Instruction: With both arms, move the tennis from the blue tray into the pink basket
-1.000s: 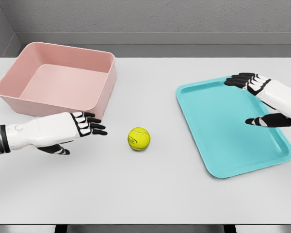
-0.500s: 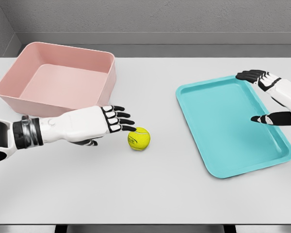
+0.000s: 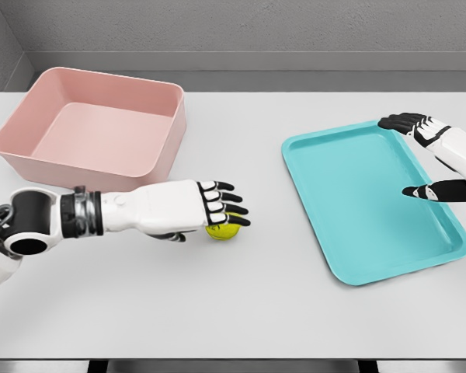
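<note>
The yellow tennis ball [image 3: 224,228] lies on the white table between the basket and the tray, mostly covered from above. My left hand [image 3: 220,211] reaches over it from the left, fingers stretched across its top and thumb low beside it; the fingers are not closed around it. The pink basket [image 3: 107,78] stands at the back left with nothing in it. At the right lies the blue tray [image 3: 357,194], which holds nothing. My right hand [image 3: 412,157] hovers open over the tray's far right edge, holding nothing.
The table's front edge runs along the bottom of the view. A grey wall stands behind the table.
My left arm has extended rightward from beside the basket until its fingers cover the ball. The right hand drew back slightly to the right and then stayed still. The ball has not moved.
</note>
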You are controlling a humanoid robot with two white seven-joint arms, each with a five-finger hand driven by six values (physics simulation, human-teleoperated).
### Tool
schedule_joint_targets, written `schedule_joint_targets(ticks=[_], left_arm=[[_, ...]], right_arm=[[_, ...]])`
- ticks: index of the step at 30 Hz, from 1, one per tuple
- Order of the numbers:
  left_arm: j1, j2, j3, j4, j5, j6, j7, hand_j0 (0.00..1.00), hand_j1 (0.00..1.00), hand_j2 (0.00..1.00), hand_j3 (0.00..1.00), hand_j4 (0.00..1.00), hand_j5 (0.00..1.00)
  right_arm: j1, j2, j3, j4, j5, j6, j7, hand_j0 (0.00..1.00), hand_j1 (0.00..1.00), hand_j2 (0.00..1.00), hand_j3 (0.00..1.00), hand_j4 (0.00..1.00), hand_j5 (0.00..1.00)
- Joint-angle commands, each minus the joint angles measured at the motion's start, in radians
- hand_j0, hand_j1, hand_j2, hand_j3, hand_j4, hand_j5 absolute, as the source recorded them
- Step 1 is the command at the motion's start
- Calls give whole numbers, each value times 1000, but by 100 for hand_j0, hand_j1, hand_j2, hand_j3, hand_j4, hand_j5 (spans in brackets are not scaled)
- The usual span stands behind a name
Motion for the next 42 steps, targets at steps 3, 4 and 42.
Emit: schedule_joint_targets(ticks=[3,4,42], left_arm=[[-3,-2,-7,3,32,2,1,100,100,100,100,100,100],[-5,-2,-16,8,46,2,1,100,100,100,100,100,100],[-133,-99,-157,245,95,2,0,100,100,100,100,100,100]], right_arm=[[0,-1,0,0,-8,3,-1,100,100,100,100,100,100],[2,-1,0,0,-8,3,-1,100,100,100,100,100,100],[2,-1,0,-3,-9,3,-1,100,100,100,100,100,100]])
